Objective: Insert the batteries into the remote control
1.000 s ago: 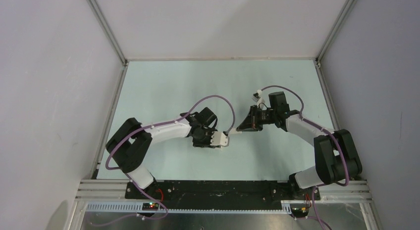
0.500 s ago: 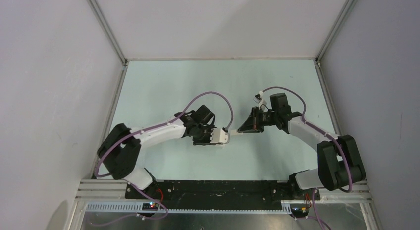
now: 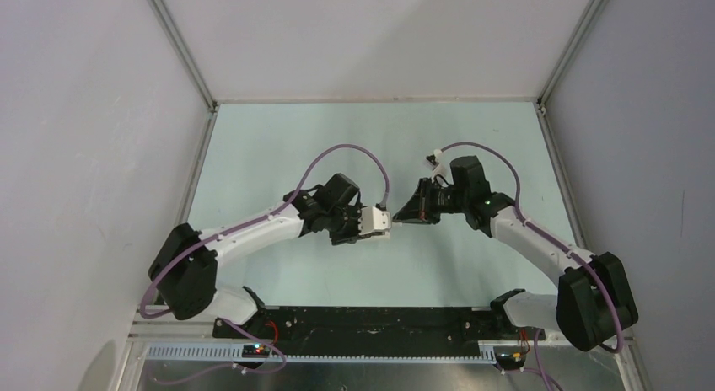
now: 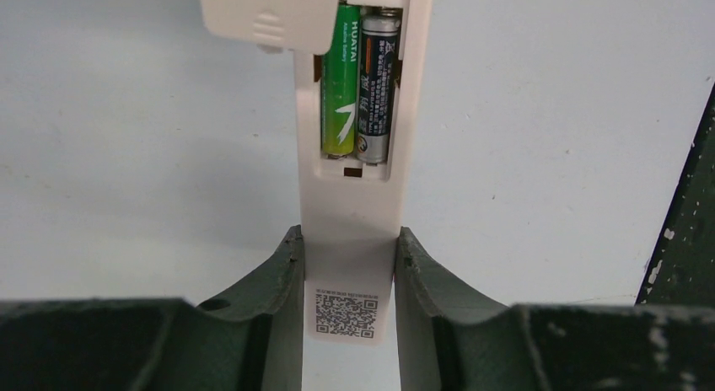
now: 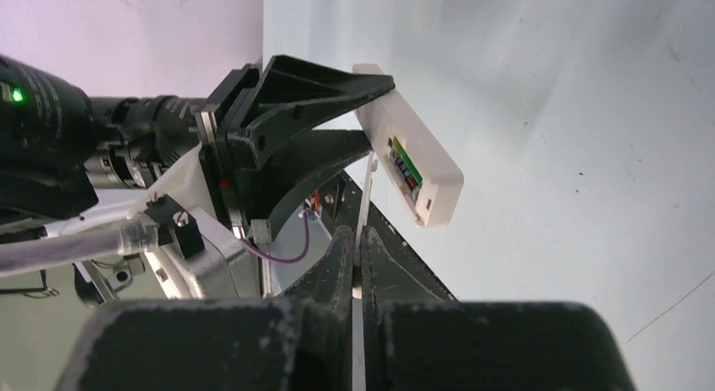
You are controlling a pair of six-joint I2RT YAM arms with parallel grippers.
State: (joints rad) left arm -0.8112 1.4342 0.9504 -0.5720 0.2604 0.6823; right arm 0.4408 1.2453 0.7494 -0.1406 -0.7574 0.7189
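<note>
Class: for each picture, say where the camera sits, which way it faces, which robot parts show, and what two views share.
Top external: above, behind the bases, looking down at the table; both arms, left gripper facing right gripper.
Left wrist: on the left arm, looking along its fingers at the clamped remote control and batteries.
Right wrist: on the right arm, looking past its fingers, shut on the cover, toward the left gripper.
Shared: both wrist views show the batteries.

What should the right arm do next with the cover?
Probably line the cover, pinched in the right tool, up with the recess and slide it shut. Both batteries lie side by side in the remote held by the left tool; the cover overlaps only the recess's far end.
</note>
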